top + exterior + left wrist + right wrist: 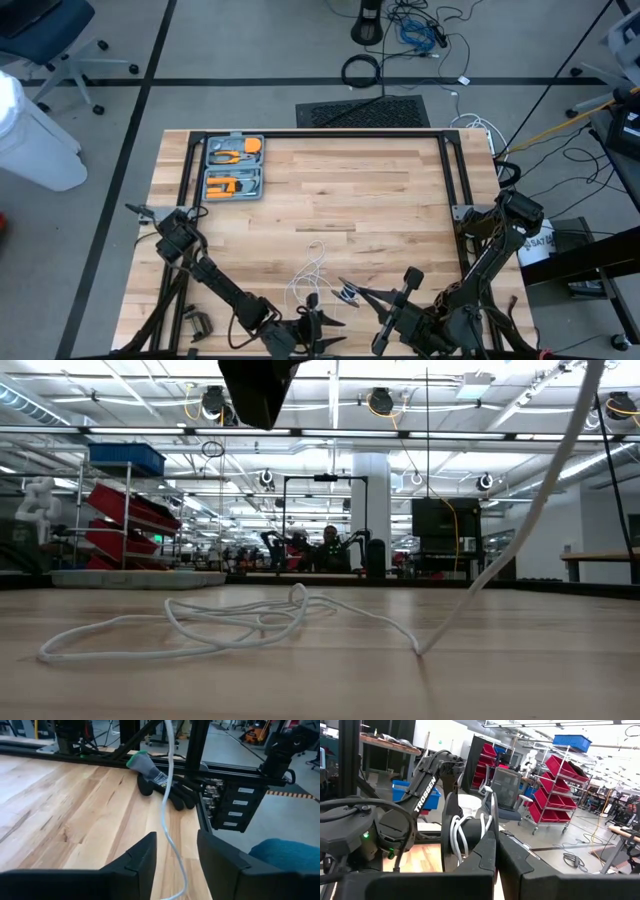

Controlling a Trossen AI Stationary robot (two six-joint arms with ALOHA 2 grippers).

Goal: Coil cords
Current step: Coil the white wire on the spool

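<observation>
The thin white cord [312,268] lies in loose loops on the wooden table near its front edge; the loops also show in the low view [215,622], where one strand [520,530] rises off the table. My right gripper [348,292] is shut at the small black reel [452,832], which has white cord wound on it. My left gripper [320,322] is open low over the table's near edge. A strand of the cord [169,815] runs up between its fingers [175,860]; I cannot tell whether it touches them. My right gripper has its two fingers [487,852] closed together at the reel's wound cord [465,836]; the fingertips hide the exact place of contact. The reel stands on edge just past the fingertips, lifted clear of the table. The fingers come roughly level from the table's right side.
A grey tool case [233,167] with orange tools lies at the far left. A black glove with a grey cuff [162,782] lies by the black frame rail [230,770]. A small metal object [197,323] sits at the near left corner. The table's middle is bare wood [340,190].
</observation>
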